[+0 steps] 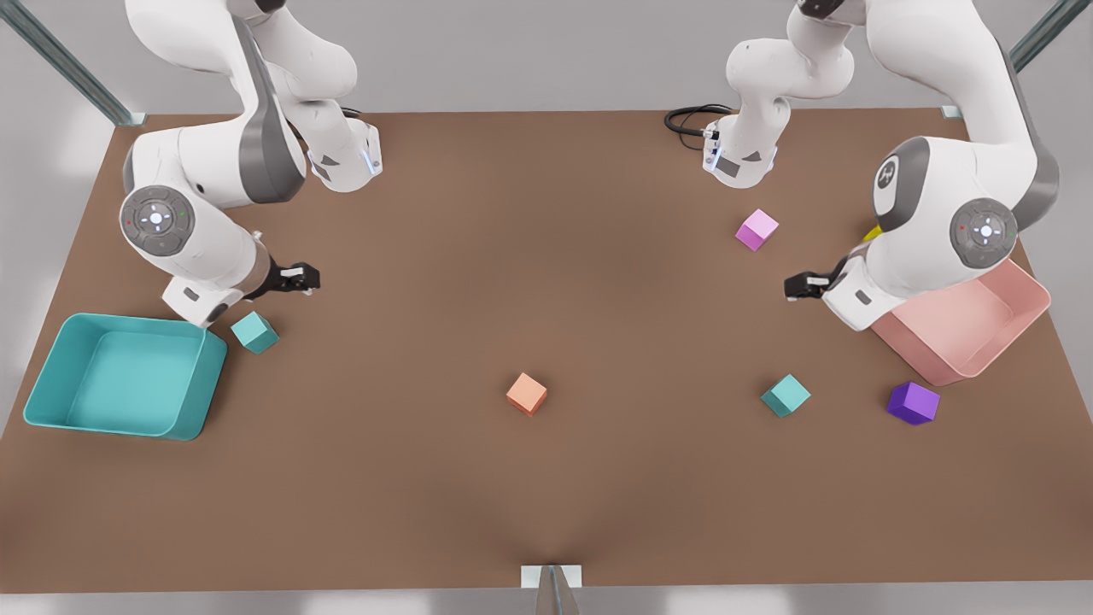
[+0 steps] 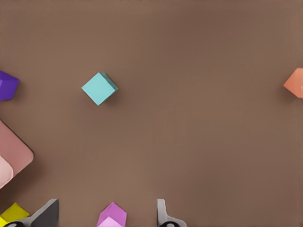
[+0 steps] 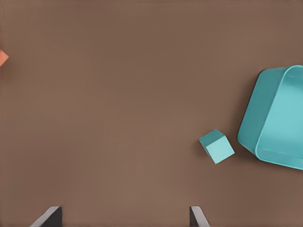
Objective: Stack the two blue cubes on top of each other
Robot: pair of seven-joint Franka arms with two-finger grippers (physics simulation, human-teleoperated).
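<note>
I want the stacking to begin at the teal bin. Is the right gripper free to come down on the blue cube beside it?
Probably yes. The right gripper, open and empty, hovers near the blue cube, which sits apart from the teal bin with bare table around it.

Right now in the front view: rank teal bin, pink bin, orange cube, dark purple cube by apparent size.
1. teal bin, largest.
2. pink bin, partly hidden behind an arm, so the gap is unsure.
3. dark purple cube and orange cube: look alike, not ranked.
</note>
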